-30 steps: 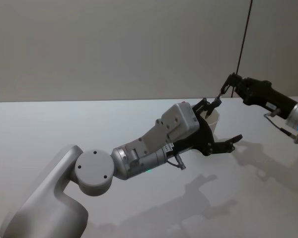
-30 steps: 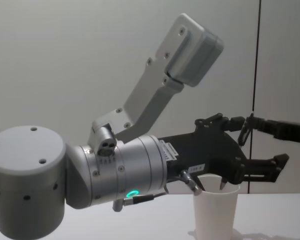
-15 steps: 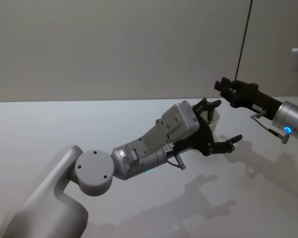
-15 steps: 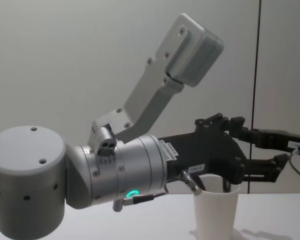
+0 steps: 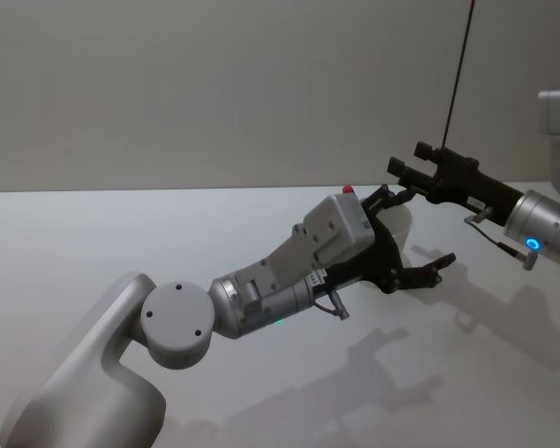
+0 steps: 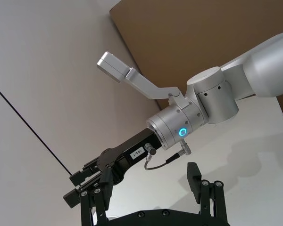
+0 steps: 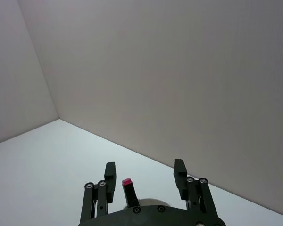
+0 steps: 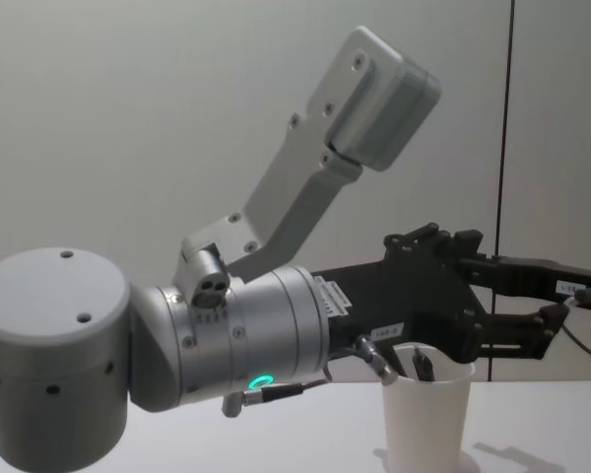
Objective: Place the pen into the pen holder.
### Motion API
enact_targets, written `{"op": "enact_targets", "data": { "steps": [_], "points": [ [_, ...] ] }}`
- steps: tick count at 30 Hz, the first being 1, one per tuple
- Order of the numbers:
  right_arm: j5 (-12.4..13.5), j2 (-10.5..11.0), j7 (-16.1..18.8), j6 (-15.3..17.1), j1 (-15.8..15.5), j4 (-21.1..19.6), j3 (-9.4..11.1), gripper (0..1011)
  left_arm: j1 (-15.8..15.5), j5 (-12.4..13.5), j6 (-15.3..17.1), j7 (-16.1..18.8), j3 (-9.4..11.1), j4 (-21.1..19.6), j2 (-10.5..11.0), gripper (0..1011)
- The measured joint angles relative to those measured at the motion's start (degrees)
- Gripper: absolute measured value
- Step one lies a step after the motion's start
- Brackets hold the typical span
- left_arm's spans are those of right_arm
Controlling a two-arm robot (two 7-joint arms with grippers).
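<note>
I see the pen holder point(image 8: 424, 419) standing upright on the white bench point(image 5: 121, 233), with the pen point(image 8: 423, 366) resting inside it, its red end leaning above the rim; the left end effector point(image 8: 502, 296) sits around the cup's top with its fingers spread wide, gripping nothing. The right end effector point(image 5: 399, 172) hovers above and just beyond the cup, fingers apart in the right wrist view and empty.
</note>
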Motion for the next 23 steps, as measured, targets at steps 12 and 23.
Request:
{"op": "enact_targets", "data": {
  "steps": [12, 23],
  "points": [
    [0.13, -0.07, -0.12, 0.01, 0.05, 0.0, -0.16, 1002, 0.0, 0.0, 0.0, 0.0, 0.0, 0.0, 0.0, 1000],
    [0.2, -0.08, -0.17, 0.02, 0.05, -0.03, -0.23, 1002, 0.0, 0.0, 0.0, 0.0, 0.0, 0.0, -0.01, 1000]
  ]
}}
